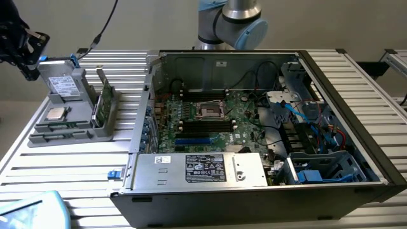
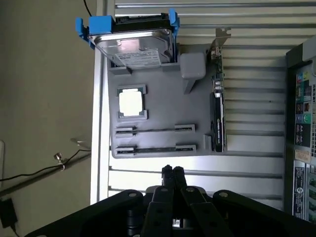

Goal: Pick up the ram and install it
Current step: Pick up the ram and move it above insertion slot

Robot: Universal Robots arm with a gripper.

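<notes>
The ram [image 2: 217, 111] is a long green board. It stands on edge in one of the two long thin slots of a grey parts tray [image 2: 163, 111]. In the exterior view the ram [image 1: 104, 102] is on the tray's side nearest the camera. My gripper [image 2: 173, 172] is shut with nothing in it. It hovers high over the table slats, just off the tray's edge with the two long thin slots [image 2: 155, 148]. In the exterior view the gripper [image 1: 28, 67] hangs at the far left, above the tray's drive end.
The tray also holds a grey drive [image 2: 133, 49] in a blue bracket and a square silver processor [image 2: 131, 102]. An open computer case [image 1: 222, 67] lies on the exterior view's right, with black memory slots [image 1: 207, 125] on its motherboard and a power supply [image 1: 200, 168] in front.
</notes>
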